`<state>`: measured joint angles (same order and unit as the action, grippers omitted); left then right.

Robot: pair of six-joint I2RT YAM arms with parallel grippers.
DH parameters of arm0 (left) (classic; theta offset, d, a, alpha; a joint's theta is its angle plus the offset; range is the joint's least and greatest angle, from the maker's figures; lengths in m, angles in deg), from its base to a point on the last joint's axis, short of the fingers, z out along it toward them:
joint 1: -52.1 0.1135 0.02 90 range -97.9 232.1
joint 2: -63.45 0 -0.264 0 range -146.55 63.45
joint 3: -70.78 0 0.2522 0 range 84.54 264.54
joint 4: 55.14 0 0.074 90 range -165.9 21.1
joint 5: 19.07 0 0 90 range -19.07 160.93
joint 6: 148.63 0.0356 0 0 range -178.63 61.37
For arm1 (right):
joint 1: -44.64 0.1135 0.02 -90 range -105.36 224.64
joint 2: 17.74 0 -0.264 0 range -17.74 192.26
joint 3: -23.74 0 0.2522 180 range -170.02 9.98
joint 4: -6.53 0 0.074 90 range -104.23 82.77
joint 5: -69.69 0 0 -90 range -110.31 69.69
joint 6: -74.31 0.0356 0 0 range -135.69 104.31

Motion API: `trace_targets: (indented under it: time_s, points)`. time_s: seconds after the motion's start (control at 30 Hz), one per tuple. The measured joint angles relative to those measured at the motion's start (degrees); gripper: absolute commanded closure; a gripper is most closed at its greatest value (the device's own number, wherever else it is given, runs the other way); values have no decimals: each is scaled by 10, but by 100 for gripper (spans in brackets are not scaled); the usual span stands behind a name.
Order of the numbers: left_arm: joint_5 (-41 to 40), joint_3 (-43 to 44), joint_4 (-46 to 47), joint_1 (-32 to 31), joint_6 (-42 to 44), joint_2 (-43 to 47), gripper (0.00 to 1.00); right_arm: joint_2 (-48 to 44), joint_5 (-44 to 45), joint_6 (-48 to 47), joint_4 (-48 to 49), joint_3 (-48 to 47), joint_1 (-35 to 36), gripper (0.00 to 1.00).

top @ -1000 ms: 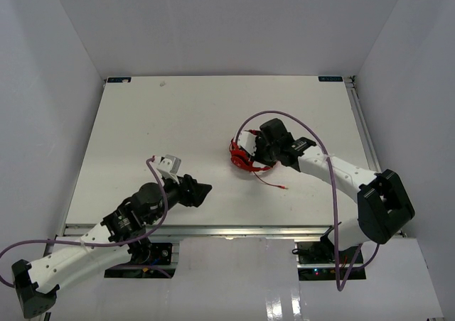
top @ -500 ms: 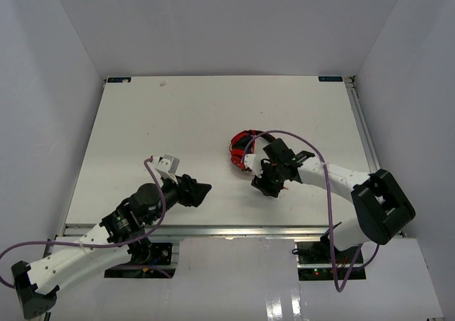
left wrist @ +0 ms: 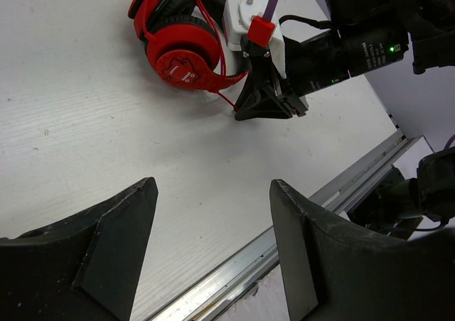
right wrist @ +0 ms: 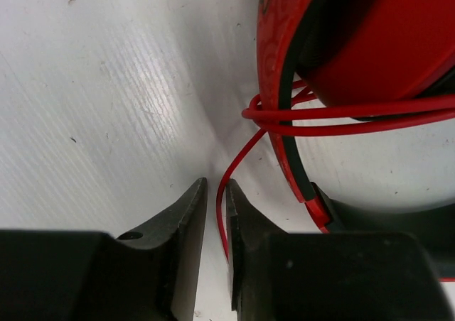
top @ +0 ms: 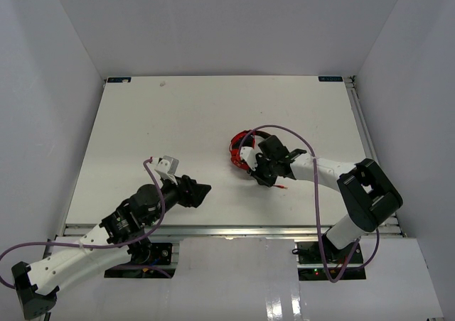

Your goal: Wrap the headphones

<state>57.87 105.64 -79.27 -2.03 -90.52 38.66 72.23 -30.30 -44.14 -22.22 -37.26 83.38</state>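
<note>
The red headphones [top: 240, 153] lie on the white table right of centre, with the earcups together; they also show in the left wrist view [left wrist: 181, 47] and the right wrist view [right wrist: 355, 37]. The thin red cord [right wrist: 238, 154] loops around them and runs down between my right gripper's fingers. The plug end [top: 284, 187] lies on the table. My right gripper [top: 261, 177] [right wrist: 215, 184] is tip-down on the table just in front of the headphones. Its jaws are drawn in narrowly round the cord. My left gripper [top: 203, 191] [left wrist: 213, 182] is open and empty, well to the left.
Purple robot cables [top: 284, 131] arch over the right arm and the headphones. The table's metal front rail [left wrist: 298, 225] lies just ahead of the left gripper. White walls enclose the table on three sides.
My right gripper came off the top of the headphones, dropped to the table in front of them, and now sits on the cord. The plug and my left arm have not moved.
</note>
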Motion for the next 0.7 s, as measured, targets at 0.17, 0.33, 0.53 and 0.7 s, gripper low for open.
trace_targets:
  time_s: [0.17, 0.33, 0.53, 0.7]
  points:
    - [0, 0, 0, 0, -1, 1, 25, -2, 9, -10, 1, 0, 0, 90]
    - [0, -1, 0, 0, 0, 3, 24, -17, 44, -44, -39, -19, 0, 91]
    - [-1, -1, 0, 0, 0, -3, 24, -34, 115, -98, -65, -60, 22, 90]
    - [-1, -1, 0, 0, 2, -5, 24, -34, 190, -141, -71, -63, 70, 88]
